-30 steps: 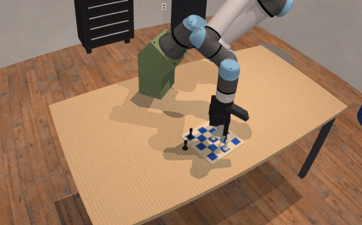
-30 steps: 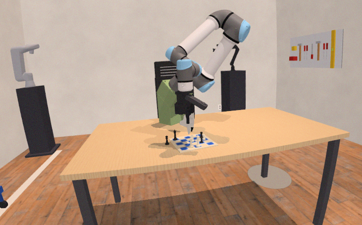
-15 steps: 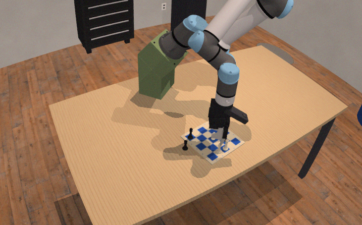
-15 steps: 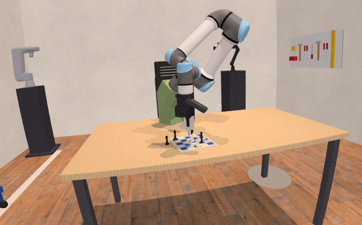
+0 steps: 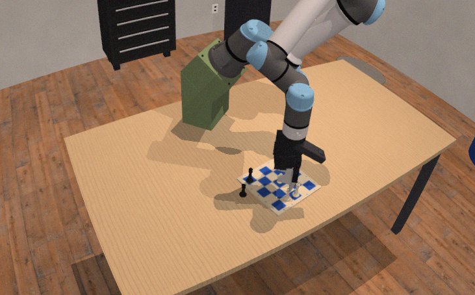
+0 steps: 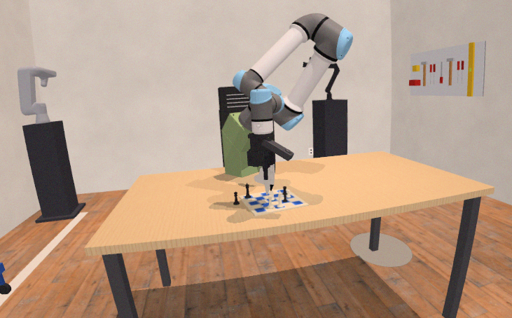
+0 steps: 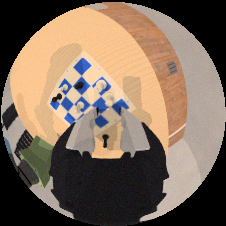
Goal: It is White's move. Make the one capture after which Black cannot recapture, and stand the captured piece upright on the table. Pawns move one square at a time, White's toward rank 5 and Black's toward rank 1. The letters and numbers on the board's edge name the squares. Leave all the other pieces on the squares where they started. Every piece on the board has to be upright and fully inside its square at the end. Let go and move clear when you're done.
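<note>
The chessboard lies on the desk, before the arm's pedestal. One loose chess piece stands just off its left side; others stand on its squares.

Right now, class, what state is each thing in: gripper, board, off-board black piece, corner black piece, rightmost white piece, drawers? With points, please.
Gripper [image 5: 292, 186] [image 6: 268, 190] [image 7: 109, 107]: partly open.
Board [image 5: 279, 205] [image 6: 259, 210] [image 7: 82, 66]: flat.
Off-board black piece [image 5: 243, 190] [image 6: 235, 198] [image 7: 105, 140]: upright.
Corner black piece [image 5: 250, 176] [image 6: 247, 191]: upright.
Rightmost white piece [image 5: 296, 190] [image 6: 279, 199] [image 7: 100, 85]: upright.
Drawers [image 5: 141, 26] [image 6: 234, 103]: closed.
</note>
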